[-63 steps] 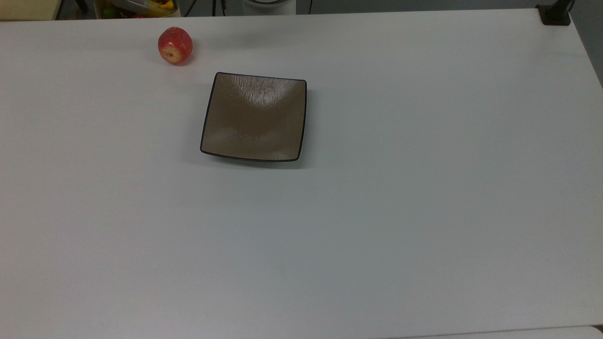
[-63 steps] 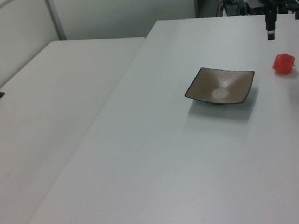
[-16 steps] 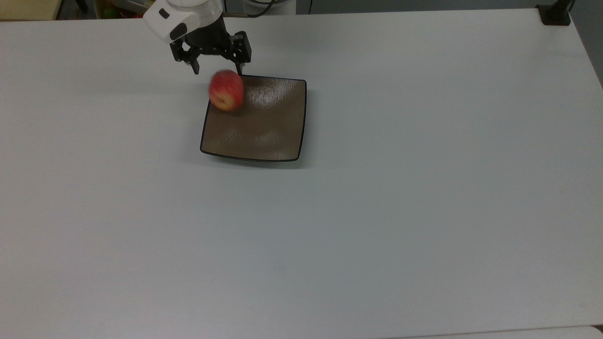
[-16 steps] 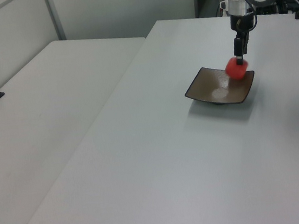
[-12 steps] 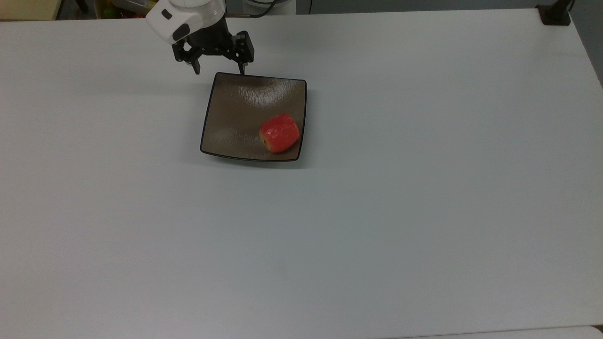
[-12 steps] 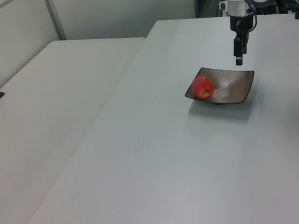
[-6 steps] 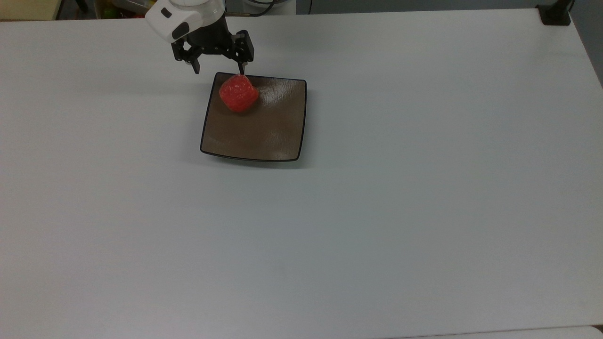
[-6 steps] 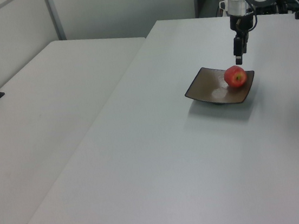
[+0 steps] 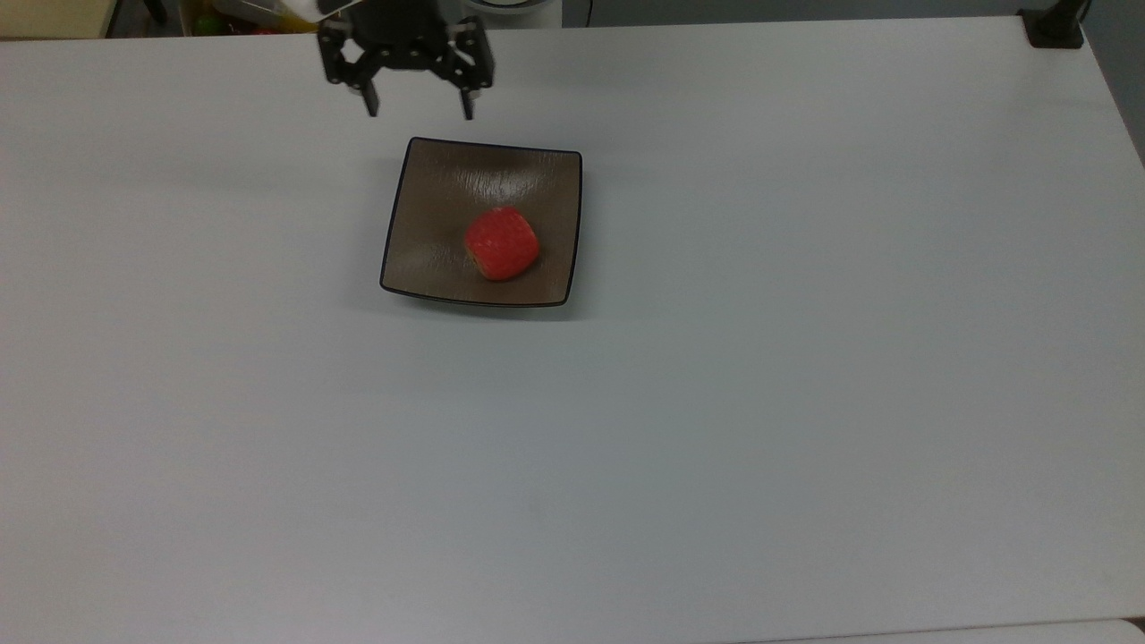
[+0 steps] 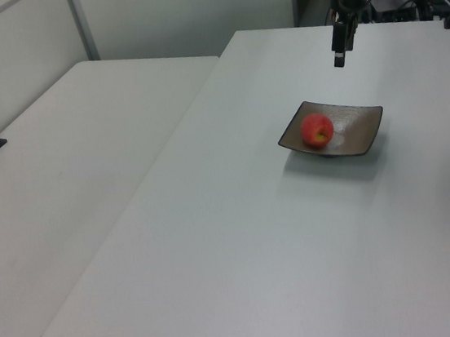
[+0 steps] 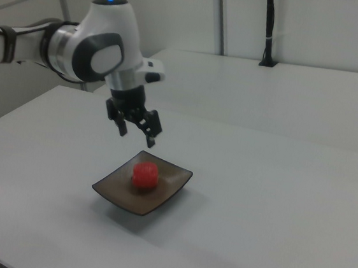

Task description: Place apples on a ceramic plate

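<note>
Risk was mostly a roll: the apple (image 9: 502,243) was round and loose on the glossy plate (image 9: 429,179), so a table bump or a low arm pass could have sent it over the shallow upturned edge. The plate held just the apple, near centre. The gripper (image 9: 418,112) hung above the plate's far edge, fingers spread, gripping nothing.
</note>
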`<act>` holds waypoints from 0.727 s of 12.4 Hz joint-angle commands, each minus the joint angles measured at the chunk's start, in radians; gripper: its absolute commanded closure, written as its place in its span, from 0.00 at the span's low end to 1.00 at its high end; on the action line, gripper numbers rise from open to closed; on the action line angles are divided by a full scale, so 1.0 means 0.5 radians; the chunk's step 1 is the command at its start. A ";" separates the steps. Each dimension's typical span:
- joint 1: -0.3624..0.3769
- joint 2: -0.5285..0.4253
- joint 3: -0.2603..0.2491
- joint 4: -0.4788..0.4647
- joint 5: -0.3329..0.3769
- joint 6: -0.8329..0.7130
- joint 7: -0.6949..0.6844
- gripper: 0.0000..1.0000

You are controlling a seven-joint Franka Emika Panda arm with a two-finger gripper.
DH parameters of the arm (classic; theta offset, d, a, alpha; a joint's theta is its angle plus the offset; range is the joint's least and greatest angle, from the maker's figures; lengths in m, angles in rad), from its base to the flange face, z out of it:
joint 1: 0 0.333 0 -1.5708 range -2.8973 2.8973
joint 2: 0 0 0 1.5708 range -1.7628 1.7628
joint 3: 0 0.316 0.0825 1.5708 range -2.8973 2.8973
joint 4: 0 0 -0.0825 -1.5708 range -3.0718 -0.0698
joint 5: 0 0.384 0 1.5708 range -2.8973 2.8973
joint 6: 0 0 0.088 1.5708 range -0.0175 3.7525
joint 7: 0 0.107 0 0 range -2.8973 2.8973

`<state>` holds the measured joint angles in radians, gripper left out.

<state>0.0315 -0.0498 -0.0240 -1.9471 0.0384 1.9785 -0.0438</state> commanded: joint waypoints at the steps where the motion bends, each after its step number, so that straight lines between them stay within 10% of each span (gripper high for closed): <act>1: 0.005 0.007 0.250 0.047 0.025 -0.140 0.133 0.00; 9: 0.047 0.118 0.324 -0.048 -0.009 0.056 0.229 0.00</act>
<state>0.0440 0.0050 0.1406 -1.9437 0.0373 1.9554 0.0514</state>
